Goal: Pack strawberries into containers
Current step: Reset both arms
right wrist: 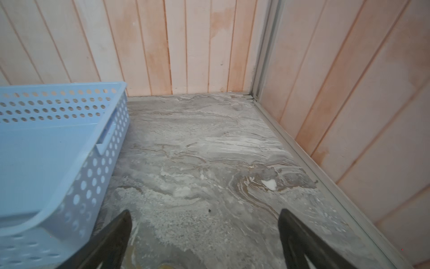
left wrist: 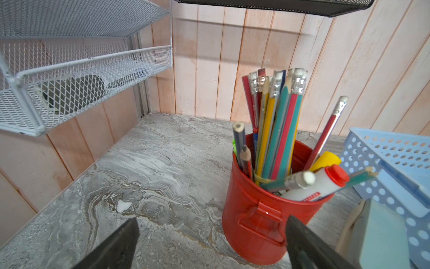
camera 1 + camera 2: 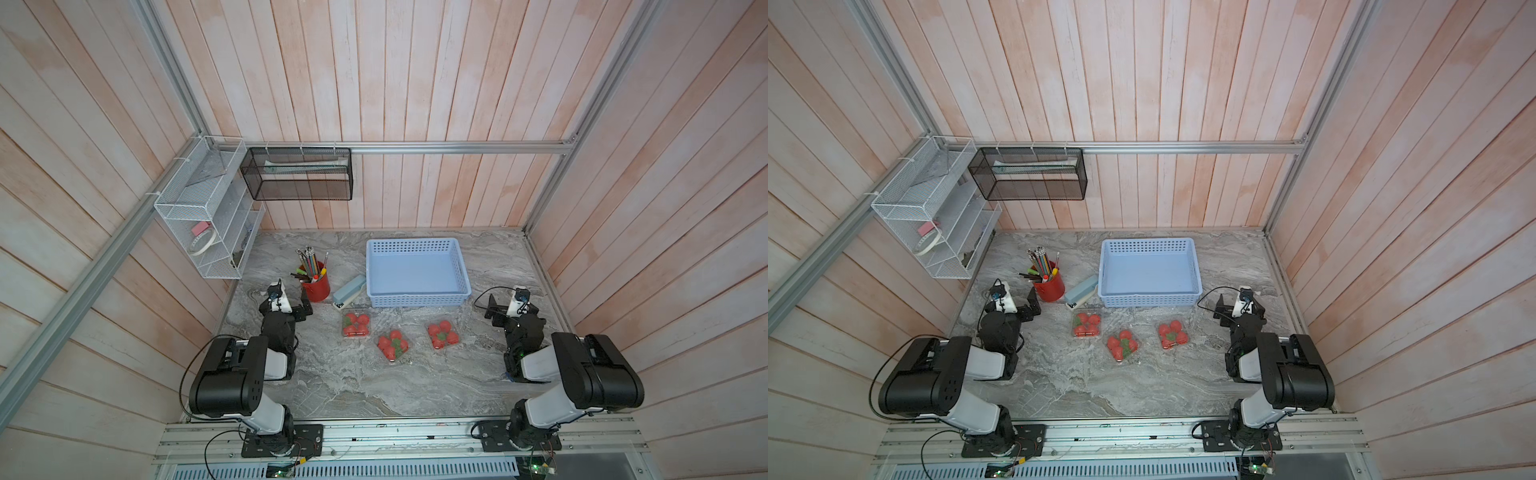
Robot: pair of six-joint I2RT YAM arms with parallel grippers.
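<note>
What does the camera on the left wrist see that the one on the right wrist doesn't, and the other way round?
Only the left wrist view: the red pencil cup full of pencils, a white wire shelf, a black mesh shelf and a pale stapler.
Only the right wrist view: the metal corner post where the back and right walls meet.
Both: the blue basket, the grey marbled table, the plank wall. The left tool and the right tool each show in their own view, open and holding nothing.
</note>
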